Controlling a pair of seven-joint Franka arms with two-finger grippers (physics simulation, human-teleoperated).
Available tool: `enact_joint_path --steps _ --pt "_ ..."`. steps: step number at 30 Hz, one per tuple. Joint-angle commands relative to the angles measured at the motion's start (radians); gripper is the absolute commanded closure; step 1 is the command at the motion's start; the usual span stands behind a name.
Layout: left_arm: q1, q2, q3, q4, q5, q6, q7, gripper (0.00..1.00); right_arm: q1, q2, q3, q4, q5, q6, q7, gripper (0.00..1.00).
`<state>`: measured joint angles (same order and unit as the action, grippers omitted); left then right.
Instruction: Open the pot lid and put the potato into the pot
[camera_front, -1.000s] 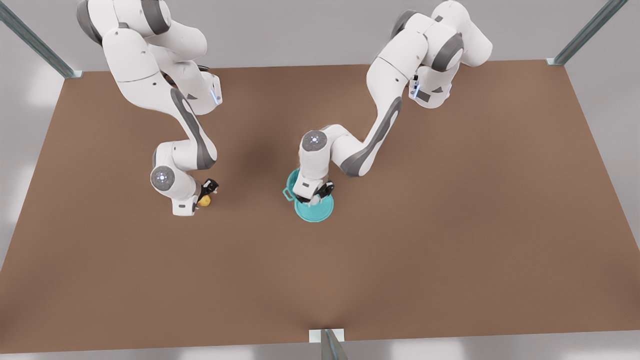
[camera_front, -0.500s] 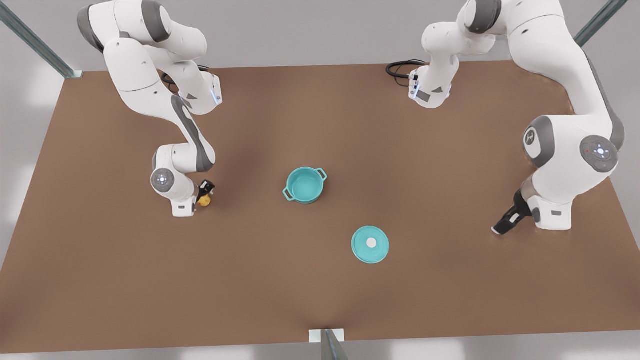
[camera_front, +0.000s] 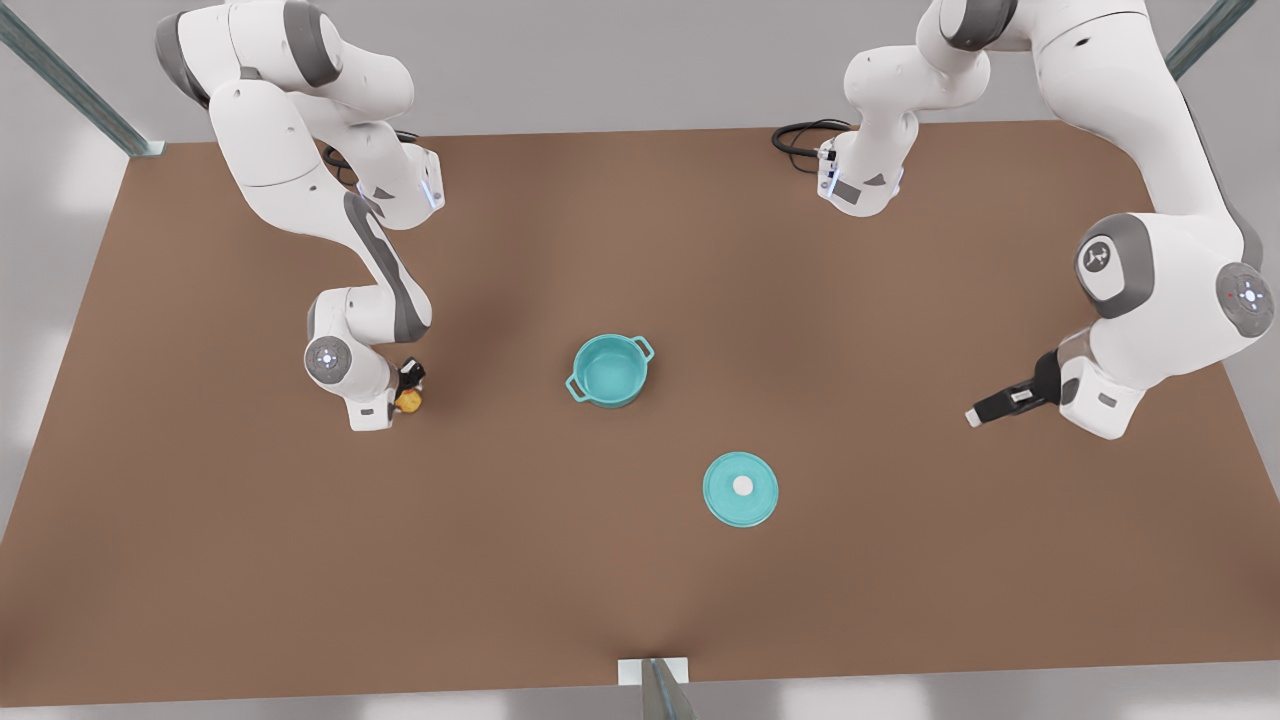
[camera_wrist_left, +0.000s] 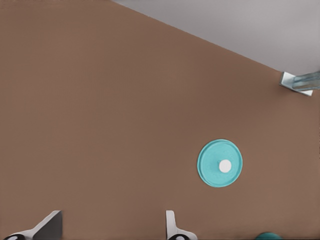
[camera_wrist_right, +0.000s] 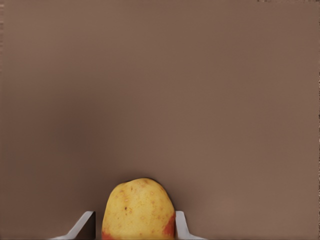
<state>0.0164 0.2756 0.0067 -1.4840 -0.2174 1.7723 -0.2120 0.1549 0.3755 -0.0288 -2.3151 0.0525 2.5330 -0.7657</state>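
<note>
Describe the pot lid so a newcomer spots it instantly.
On the brown table, find the open teal pot near the middle. The pot lid lies flat toward the front view's lower right of it, apart from it: a teal disc with a white knob, no handles.

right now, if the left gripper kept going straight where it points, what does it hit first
The left gripper would probably meet bare brown table first, passing beside the flat teal pot lid; depth is unclear.
</note>
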Motion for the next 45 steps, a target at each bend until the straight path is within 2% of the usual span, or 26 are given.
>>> enact_joint_path --steps 1,7,24,29,33,38,45 --pt "0.001 -0.001 0.001 0.001 -0.010 0.003 0.362 0.00 0.000 -0.001 0.000 0.000 0.001 -0.003 -0.052 0.37" --pt "0.002 -0.004 0.001 -0.004 -0.010 0.001 0.362 0.00 0.000 -0.006 0.000 0.002 0.001 -0.005 -0.055 0.49" --pt "0.001 -0.004 0.002 -0.002 -0.010 0.001 0.362 0.00 0.009 -0.122 0.015 0.014 0.009 -0.105 -0.083 0.51" --pt "0.001 -0.006 0.002 -0.004 -0.008 -0.001 0.362 0.00 0.009 -0.147 0.084 0.026 0.020 -0.125 -0.078 0.51" --pt "0.001 -0.006 0.002 -0.004 -0.008 -0.002 0.362 0.00 0.012 -0.156 0.185 0.085 0.041 -0.142 -0.069 0.51" --pt "0.002 -0.006 0.002 -0.004 -0.008 -0.002 0.362 0.00 0.051 -0.147 0.260 0.148 0.043 -0.142 -0.054 0.51" --pt "0.002 -0.006 0.002 -0.004 -0.008 -0.002 0.361 0.00 0.276 -0.014 0.270 0.341 0.095 -0.135 0.094 0.51"
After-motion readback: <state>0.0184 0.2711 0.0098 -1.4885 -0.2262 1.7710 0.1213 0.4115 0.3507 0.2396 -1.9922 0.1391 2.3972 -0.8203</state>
